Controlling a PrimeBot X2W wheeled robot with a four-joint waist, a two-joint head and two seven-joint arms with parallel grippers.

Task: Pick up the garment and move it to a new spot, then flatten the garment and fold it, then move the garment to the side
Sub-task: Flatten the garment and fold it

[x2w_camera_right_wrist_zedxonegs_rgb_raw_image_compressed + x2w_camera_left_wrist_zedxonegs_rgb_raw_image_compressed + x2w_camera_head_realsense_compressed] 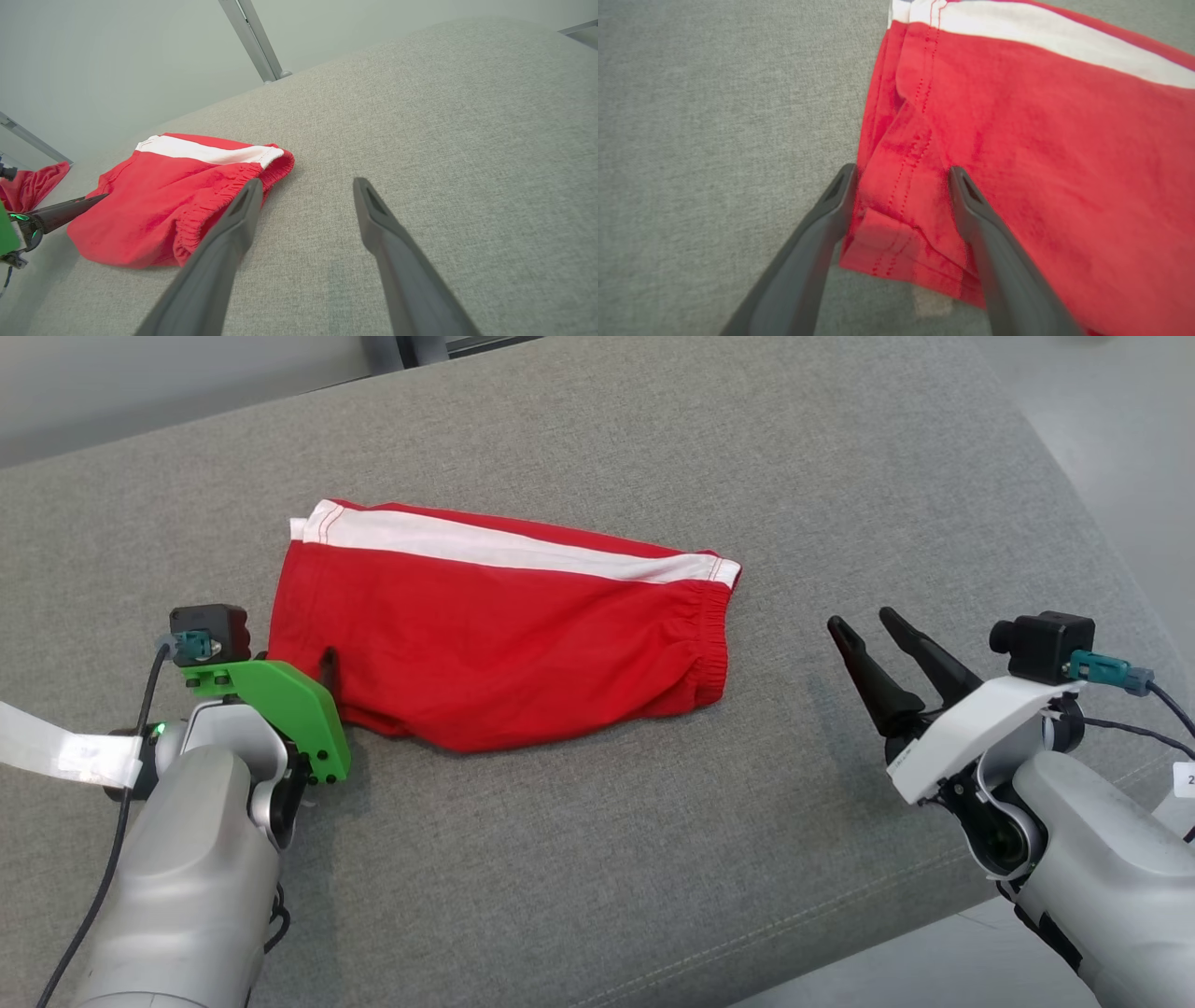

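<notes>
Left claw [901,186] and right claw [306,186] both spread wide apart.

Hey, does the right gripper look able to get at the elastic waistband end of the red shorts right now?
Probably yes. The right gripper is open and apart from the waistband of the red shorts, with bare grey cushion between them and nothing blocking.
</notes>
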